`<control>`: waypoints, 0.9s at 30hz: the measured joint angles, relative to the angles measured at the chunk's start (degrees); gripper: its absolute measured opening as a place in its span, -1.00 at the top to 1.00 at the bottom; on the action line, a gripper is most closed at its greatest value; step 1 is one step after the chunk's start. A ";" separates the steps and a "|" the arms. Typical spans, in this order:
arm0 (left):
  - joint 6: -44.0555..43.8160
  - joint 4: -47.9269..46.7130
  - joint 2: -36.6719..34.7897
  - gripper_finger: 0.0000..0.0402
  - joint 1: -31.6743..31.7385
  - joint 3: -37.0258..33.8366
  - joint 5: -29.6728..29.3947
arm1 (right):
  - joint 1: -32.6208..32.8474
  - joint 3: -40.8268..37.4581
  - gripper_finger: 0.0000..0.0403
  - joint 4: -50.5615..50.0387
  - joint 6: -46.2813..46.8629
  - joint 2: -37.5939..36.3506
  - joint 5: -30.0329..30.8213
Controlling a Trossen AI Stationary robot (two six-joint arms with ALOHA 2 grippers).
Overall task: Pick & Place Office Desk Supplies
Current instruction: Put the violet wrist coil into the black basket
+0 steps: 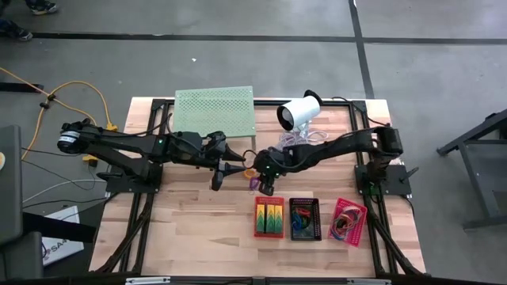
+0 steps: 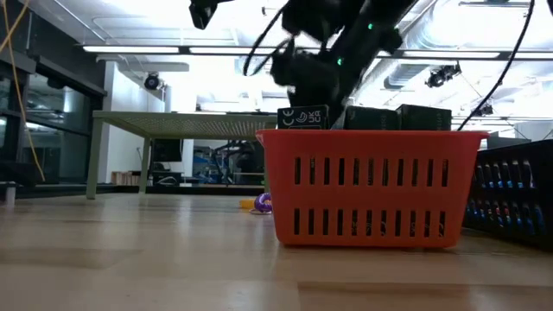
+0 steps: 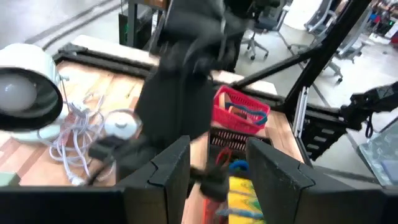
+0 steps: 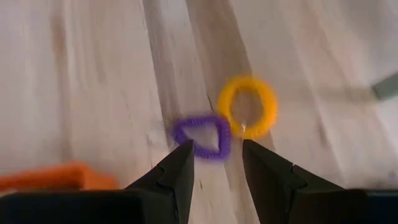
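Wooden desk (image 1: 198, 229) is shared by 3 baskets — red (image 1: 269, 217), black (image 1: 304, 218), pink (image 1: 349, 221). Right pincer (image 4: 216, 163), spread and empty, is held above a purple loop (image 4: 202, 137) touching a yellow loop (image 4: 247, 106). Left pincer (image 1: 224, 172) — also spread — is held nearby.

Three baskets (image 1: 305, 218) in a row (red, black, pink) — both arms (image 1: 238, 162) meeting above them.

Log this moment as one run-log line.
right gripper: jaws open, above purple loop | yellow loop: touching it | left gripper: jaws open, empty | red basket: green packs
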 joint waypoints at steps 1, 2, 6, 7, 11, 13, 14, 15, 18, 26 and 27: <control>0.00 0.43 0.00 0.24 -0.02 -0.01 -0.02 | -0.16 -0.17 0.38 0.04 -0.02 0.78 -0.07; 0.00 0.47 0.00 0.24 -0.02 0.00 0.00 | -0.37 -0.16 0.38 1.08 -0.02 1.58 -0.13; 0.00 0.37 0.00 0.24 -0.02 0.00 0.00 | -0.91 -0.08 0.38 3.05 0.00 3.93 -0.15; 0.00 0.37 0.00 0.24 -0.01 0.00 -0.01 | -0.93 0.00 0.38 3.87 0.00 4.47 -0.18; 0.00 0.40 0.00 0.24 0.00 0.00 0.00 | -0.90 -0.07 0.38 4.42 -0.15 6.04 -0.97; 0.00 0.48 0.00 0.24 -0.02 0.00 -0.02 | -0.86 -0.10 0.38 4.03 -0.17 6.11 -1.15; 0.00 0.48 0.00 0.24 -0.02 0.00 0.00 | -0.86 -0.10 0.38 4.26 -0.20 6.11 -1.09; 0.00 0.48 0.00 0.24 -0.02 0.00 0.00 | -0.86 -0.08 0.38 4.51 -0.33 6.23 -0.98; 0.00 0.69 0.00 0.24 0.00 0.00 0.00 | -0.86 -0.09 0.38 5.05 -0.57 6.92 -0.78; 0.00 0.72 0.00 0.24 -0.01 0.00 -0.01 | -0.82 0.02 0.38 7.75 -0.53 9.42 -1.60; 0.00 0.71 0.00 0.24 -0.01 0.00 0.00 | -0.86 -0.02 0.38 7.79 -0.41 9.70 -1.64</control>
